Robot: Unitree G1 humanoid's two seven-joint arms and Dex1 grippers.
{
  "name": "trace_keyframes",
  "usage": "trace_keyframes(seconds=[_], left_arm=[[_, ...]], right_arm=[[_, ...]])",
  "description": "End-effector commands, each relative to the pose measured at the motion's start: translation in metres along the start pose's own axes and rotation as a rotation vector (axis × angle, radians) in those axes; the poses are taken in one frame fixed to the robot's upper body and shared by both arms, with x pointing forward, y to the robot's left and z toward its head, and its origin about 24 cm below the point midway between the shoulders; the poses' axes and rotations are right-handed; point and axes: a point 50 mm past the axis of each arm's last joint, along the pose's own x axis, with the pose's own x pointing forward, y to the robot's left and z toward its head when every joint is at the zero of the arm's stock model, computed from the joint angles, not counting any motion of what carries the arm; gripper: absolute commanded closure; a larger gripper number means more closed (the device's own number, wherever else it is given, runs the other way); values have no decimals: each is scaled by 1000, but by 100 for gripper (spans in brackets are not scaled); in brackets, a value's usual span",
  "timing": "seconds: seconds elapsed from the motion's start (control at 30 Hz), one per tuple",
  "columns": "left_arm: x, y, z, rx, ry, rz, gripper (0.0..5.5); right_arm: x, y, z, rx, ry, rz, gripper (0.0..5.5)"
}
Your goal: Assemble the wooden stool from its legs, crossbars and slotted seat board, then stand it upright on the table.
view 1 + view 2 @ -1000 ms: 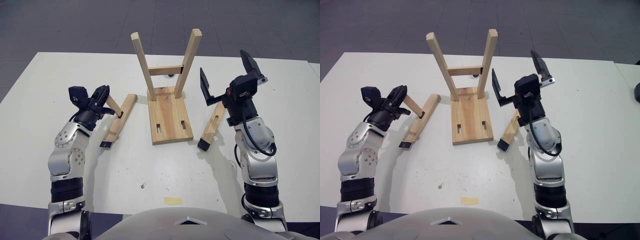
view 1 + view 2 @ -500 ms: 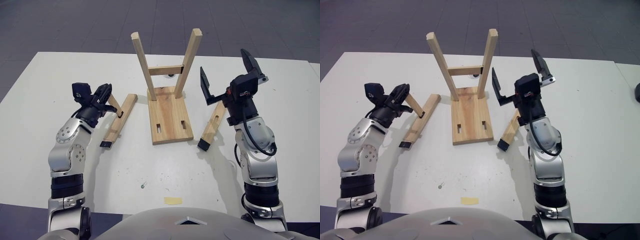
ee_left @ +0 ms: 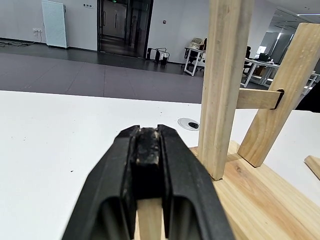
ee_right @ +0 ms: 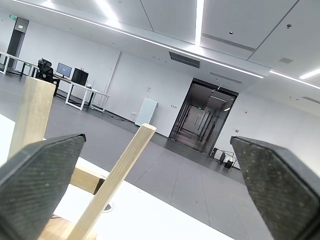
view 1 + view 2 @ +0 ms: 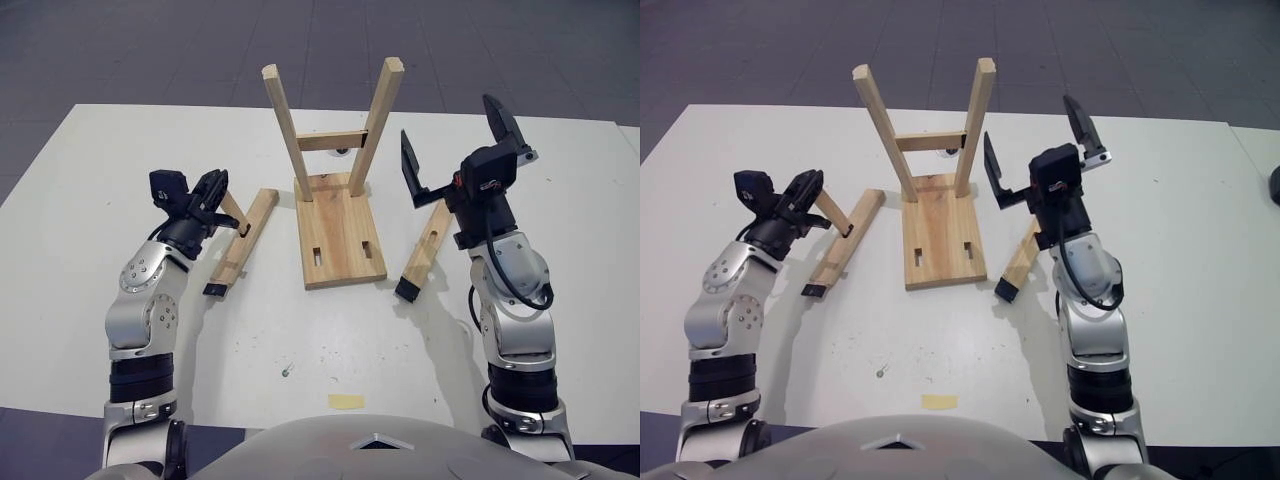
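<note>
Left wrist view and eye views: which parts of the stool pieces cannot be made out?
Left wrist view: the left gripper covers the end of the crossbar it clamps; the picture's edge cuts off the rest.
Eye views: the wrist of the right gripper hides the loose leg's far end; the speck is too small to name.

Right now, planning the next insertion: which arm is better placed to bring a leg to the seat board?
Left, probably: the left jaws are shut on the crossbar of a loose leg beside the seat board; the right jaws stand open, empty.
</note>
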Motion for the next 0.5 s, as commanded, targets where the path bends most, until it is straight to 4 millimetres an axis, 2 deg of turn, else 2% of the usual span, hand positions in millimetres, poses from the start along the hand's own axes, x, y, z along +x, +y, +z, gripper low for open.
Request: trace_keyframes(seconds=[0.03, 0.17, 0.2, 0.37, 0.5], left_arm=[[-5, 2, -22, -32, 109, 27, 507], [0, -2, -1, -61, 6, 25, 507], [3, -3, 8, -73, -37, 28, 471], [14, -14, 61, -91, -224, 2, 404], [20, -15, 82, -65, -264, -15, 340]], right_arm=[[3, -1, 1, -9, -8, 6, 10], [4, 0, 1, -7, -10, 6, 10], [4, 1, 1, -7, -9, 8, 10], [3, 3, 0, -3, -4, 17, 10], [3, 5, 0, -1, -4, 16, 10]])
